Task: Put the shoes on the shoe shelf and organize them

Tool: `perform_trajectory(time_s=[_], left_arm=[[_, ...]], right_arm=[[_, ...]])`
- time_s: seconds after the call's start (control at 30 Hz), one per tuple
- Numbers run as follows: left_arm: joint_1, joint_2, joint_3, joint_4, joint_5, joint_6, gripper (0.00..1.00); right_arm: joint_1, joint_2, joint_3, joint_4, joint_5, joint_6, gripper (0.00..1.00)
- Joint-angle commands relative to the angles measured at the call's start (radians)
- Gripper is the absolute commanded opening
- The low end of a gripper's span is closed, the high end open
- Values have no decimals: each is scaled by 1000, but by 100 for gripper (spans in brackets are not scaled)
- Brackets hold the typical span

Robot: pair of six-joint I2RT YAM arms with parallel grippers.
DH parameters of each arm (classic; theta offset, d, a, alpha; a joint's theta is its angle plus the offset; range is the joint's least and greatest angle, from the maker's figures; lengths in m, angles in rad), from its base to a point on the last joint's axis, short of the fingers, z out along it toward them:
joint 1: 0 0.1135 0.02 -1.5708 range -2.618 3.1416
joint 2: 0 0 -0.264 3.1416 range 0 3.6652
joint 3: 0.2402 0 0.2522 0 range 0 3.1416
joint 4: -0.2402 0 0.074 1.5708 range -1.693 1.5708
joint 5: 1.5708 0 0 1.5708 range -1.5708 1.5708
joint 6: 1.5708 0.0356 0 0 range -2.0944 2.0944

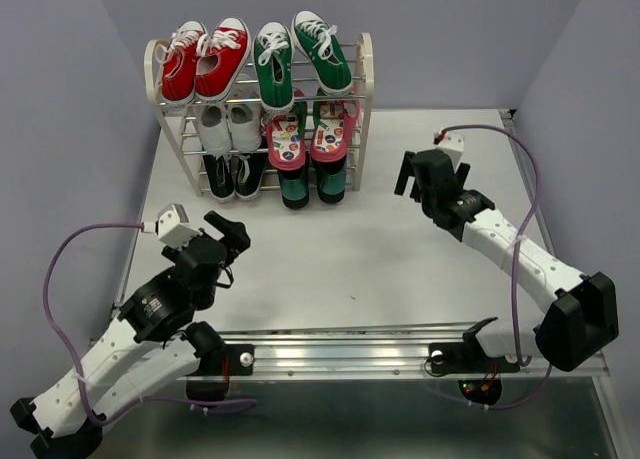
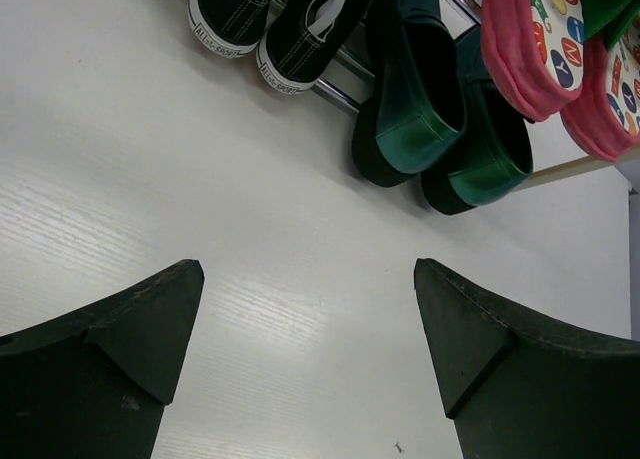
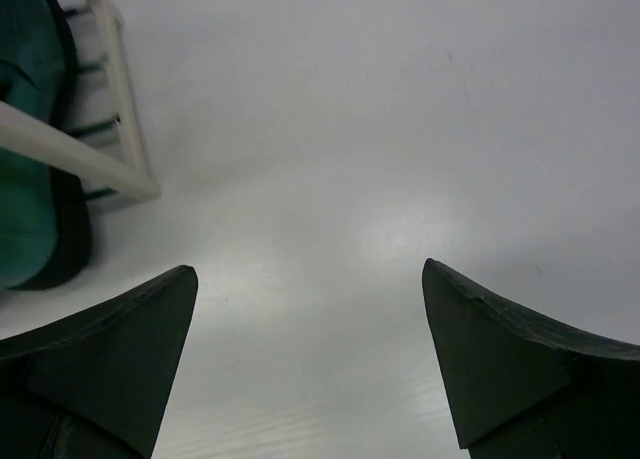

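Shows green sneakers [image 1: 300,54], flip-flops [image 1: 310,134], loafers [image 1: 312,184] all on the shoe shelf [image 1: 366,79]; leaves nothing to place. Both jaws wide apart, empty.

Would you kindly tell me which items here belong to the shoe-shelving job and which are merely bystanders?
Job in hand: green canvas sneakers, pink flip-flops, dark green loafers, shoe shelf.
Just there: red sneakers, white sneakers, black sneakers.

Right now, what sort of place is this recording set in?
Probably a robot lab cell: plain lavender walls, two arms bolted to a white tabletop, a cream-framed chrome-rod shoe shelf on it.
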Motion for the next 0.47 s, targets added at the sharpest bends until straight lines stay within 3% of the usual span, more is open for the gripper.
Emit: perform_trajectory(time_s=[0.0, 0.43], left_arm=[[4, -16, -28, 9, -47, -79, 99], [6, -30, -45, -28, -27, -138, 99]], right_arm=[[10, -50, -114, 51, -31, 77, 100], [10, -123, -208, 231, -85, 48, 100]])
